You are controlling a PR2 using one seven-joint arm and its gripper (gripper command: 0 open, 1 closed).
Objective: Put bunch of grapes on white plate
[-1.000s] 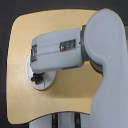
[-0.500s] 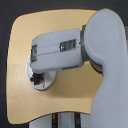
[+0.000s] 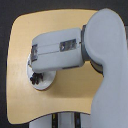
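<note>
The white plate lies on the wooden table toward the exterior view's left, and the arm's pale forearm covers most of it. A small dark cluster, apparently the bunch of grapes, shows at the plate's left rim just under the forearm's end. My gripper points down there, right over that dark cluster. The wrist housing hides most of its fingers, and I cannot make out whether they are open or shut on the grapes.
The round-cornered wooden table fills the view. The big grey-white upper arm and shoulder cover the right side. The table's front edge runs along the bottom, with dark gaps below it.
</note>
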